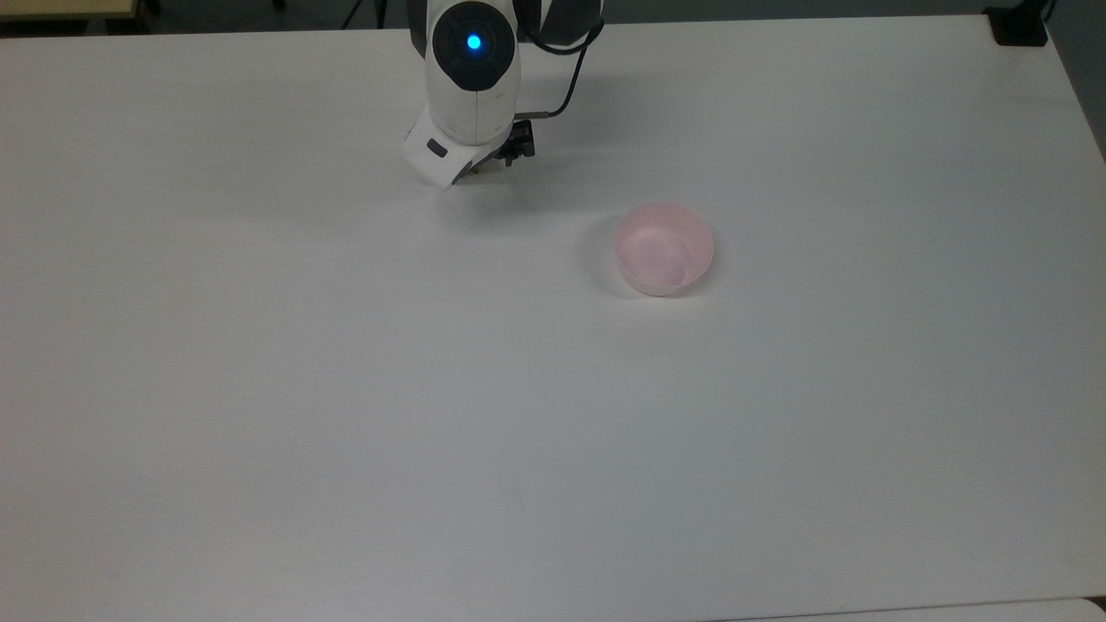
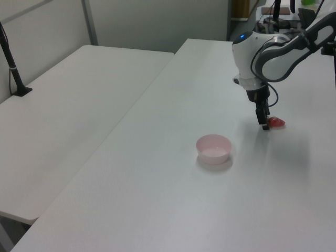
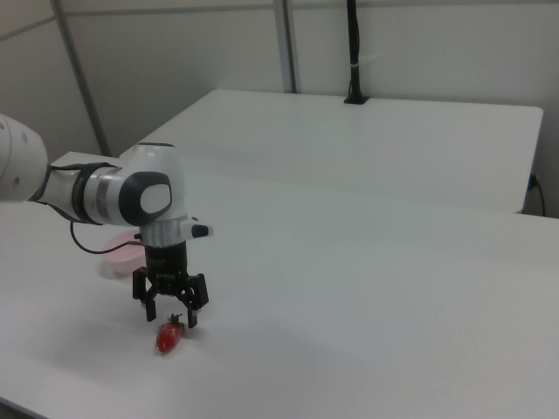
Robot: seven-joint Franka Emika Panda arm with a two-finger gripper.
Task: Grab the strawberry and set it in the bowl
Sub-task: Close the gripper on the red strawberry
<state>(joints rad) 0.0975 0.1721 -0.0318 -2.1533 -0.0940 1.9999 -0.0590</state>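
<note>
— Since the strawberry [image 3: 169, 336] is seen lying loose on the white counter [image 3: 367, 288], nearest the lens in the right view, what should be feared first?

— A missed grasp. The pincer [image 3: 169, 314] is held spread wide, nothing gripped, just above and slightly behind the fruit. If it were lowered as it stands, one finger could be brought down onto the glossy skin and the fruit squeezed sideways out of reach.

— Could it be knocked further away?

— That is judged likely; it is small and rounded, and a glancing touch would be enough to set it rolling. In the left view it [image 2: 276, 122] is seen beside the pincer [image 2: 264, 124], not squarely beneath it.

— And farther back?

— The bowl [image 3: 122, 253] is partly hidden behind the arm in the right view, well apart from the fruit. It [image 1: 664, 249] looks light, so it could be shoved or tipped if its rim were clipped during the carry, or the fruit could be released short of it.
</note>
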